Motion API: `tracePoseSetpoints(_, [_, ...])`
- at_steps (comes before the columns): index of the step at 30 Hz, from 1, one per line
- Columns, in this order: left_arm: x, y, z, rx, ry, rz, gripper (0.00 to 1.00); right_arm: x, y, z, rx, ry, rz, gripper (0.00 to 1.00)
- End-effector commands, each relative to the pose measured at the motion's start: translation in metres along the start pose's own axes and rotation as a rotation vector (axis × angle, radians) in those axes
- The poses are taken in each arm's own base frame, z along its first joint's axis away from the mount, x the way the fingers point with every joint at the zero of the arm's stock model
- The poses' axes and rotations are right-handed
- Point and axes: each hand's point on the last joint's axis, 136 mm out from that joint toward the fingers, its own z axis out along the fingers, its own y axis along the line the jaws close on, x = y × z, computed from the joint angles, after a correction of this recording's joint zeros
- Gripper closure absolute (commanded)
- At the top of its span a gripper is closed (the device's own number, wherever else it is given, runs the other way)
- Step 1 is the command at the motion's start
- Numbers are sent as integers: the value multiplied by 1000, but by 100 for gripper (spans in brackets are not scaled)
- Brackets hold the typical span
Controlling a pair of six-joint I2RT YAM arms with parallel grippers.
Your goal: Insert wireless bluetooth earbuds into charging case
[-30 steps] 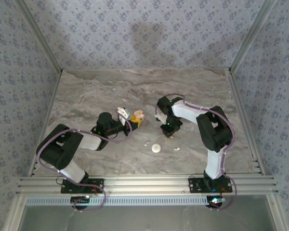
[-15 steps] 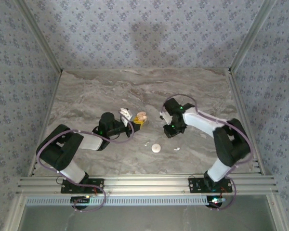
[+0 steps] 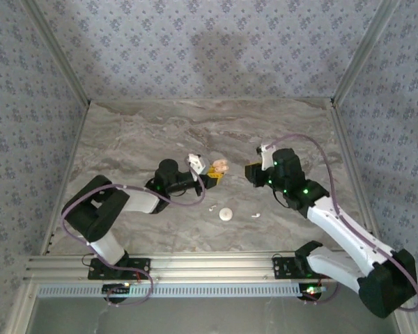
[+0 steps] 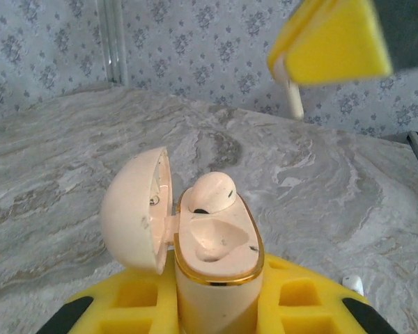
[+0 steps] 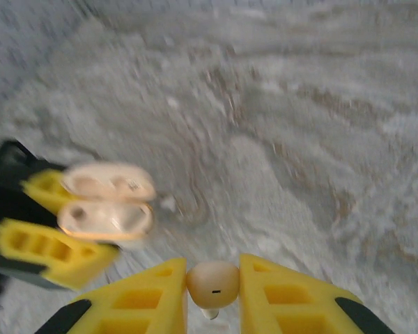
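Note:
My left gripper (image 3: 210,175) is shut on the peach charging case (image 3: 220,167), holding it upright with its lid swung open to the left. In the left wrist view the case (image 4: 219,261) has one white earbud (image 4: 212,191) seated in its far socket, and the near socket is bare. My right gripper (image 3: 253,173) hovers to the case's right, shut on a second earbud (image 5: 212,284). Its yellow fingers (image 4: 331,42) show above the case. The right wrist view, blurred, has the case (image 5: 108,202) ahead to the left.
On the marble table (image 3: 139,132), in front of both grippers, lie a round white piece (image 3: 226,214) and two tiny white pieces (image 3: 256,215) (image 3: 212,207). Aluminium rails (image 3: 209,264) run along the near edge. Patterned walls close in the back and sides.
The left gripper carried the open case to the right. The right arm swung its elbow out to the lower right, and its gripper rose well above the table, holding the earbud.

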Motion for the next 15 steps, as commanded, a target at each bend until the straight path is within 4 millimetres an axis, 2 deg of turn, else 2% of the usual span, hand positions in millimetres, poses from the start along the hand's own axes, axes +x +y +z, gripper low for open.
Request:
tracePoseSetpoints(1, [-26,-1,10,-2,-87,79,84,-32,18,-10,-79,-170,50,75])
tracePoseSetpoints(8, [-33,-1,19,-34,-114,106,84,-48,37,-11,-162,-287,79,75])
tracePoseSetpoints(15, [-39,-4,19,-25,-133,116,84,-43,47,3,-194,-278,80,75])
